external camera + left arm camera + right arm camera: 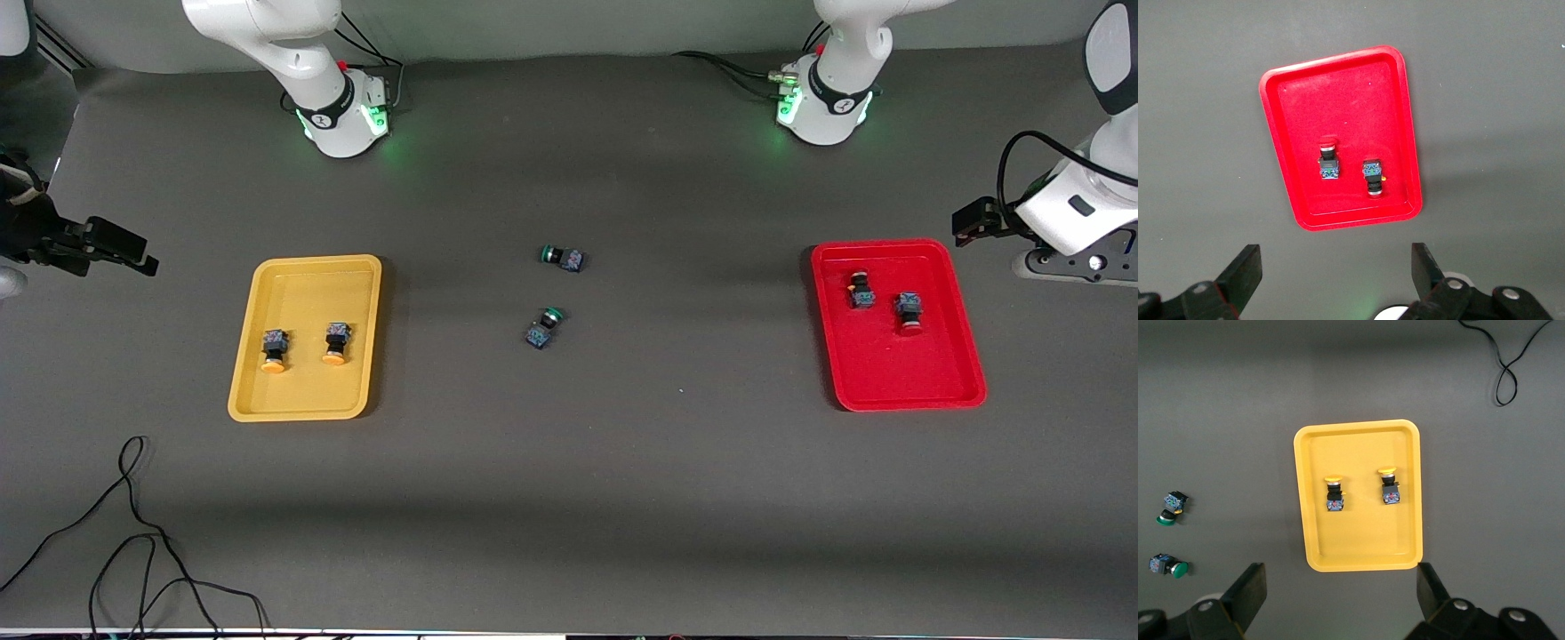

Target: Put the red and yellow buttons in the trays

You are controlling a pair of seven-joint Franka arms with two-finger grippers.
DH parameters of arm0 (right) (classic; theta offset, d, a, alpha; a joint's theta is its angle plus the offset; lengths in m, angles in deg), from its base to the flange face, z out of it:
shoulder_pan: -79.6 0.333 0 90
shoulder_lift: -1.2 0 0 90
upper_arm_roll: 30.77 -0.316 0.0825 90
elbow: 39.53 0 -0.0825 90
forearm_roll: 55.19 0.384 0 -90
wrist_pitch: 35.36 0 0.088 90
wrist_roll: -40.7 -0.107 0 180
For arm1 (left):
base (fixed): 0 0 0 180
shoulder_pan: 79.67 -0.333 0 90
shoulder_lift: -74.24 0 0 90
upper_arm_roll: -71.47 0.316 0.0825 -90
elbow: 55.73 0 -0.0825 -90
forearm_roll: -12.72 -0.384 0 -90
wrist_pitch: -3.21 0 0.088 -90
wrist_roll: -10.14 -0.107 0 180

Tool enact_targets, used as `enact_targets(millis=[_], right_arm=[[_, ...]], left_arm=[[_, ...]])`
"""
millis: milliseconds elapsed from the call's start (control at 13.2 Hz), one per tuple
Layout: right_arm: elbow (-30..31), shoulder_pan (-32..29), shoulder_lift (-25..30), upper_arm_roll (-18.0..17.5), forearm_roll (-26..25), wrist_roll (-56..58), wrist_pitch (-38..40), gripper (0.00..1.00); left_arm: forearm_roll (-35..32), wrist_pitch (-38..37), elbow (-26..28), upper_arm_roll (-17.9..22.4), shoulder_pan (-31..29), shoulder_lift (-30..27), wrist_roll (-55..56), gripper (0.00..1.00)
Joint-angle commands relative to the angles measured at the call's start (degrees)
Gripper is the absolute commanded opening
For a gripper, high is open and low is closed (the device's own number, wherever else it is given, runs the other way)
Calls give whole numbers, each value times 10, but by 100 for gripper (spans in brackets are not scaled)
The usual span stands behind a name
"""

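Buttons [274, 349] already lie inside both trays [307, 338]; my left gripper [1337, 273] and right gripper [1341, 593] hover above them, jaws apart, empty.

Two buttons [303, 347] lie in the tray [307, 404] at the right arm's end of the counter [622, 489], two more buttons [885, 302] in another tray [907, 382] at the left arm's end; between the trays, a pair of switches [553, 293] on the counter.

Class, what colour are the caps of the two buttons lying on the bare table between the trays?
Green, clearest in the right wrist view.
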Motion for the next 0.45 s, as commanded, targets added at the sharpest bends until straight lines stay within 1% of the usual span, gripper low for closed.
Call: enact_targets(millis=[0, 378], right_arm=[[-6, -1, 5, -6, -27, 11, 10, 100], [-4, -1, 6, -2, -28, 12, 10, 100]], left_arm=[[7, -13, -9, -3, -4, 3, -9, 100], [7, -13, -9, -3, -2, 3, -8, 100]])
